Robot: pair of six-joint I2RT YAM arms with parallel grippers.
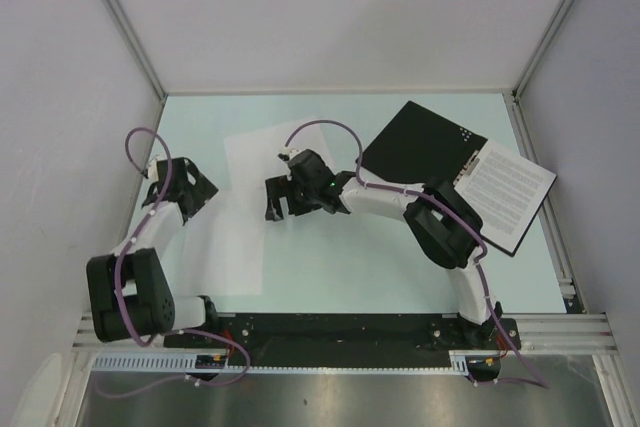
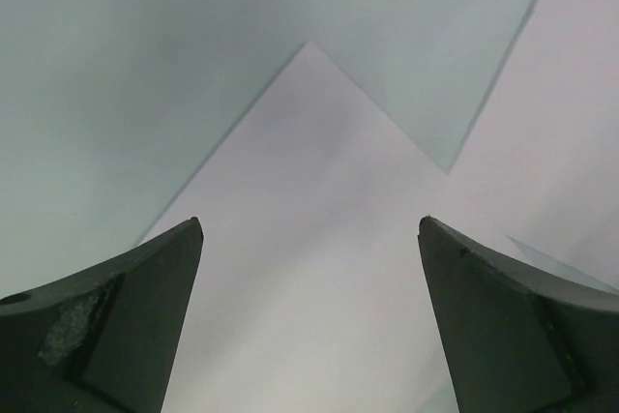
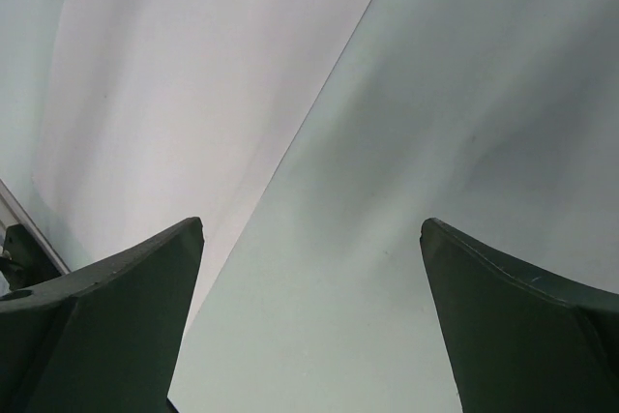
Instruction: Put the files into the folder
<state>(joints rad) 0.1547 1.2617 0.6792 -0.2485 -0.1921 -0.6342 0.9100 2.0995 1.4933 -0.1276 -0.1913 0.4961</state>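
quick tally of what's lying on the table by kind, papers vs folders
blank white sheets: 2
printed sheet: 1
folder, lying open: 1
total: 4

Table (image 1: 340,267): pale mint top, centre of frame.
Walls (image 1: 340,17): plain white panels along the top and both sides.
Black base plate (image 1: 330,332): lower centre.
Aluminium rail (image 1: 560,329): lower right.
Brushed metal sheet (image 1: 340,402): bottom edge.

Right end effector (image 3: 311,227), jaws wide apart, above a pale table (image 3: 464,113) and a blank white sheet (image 3: 184,84) at left
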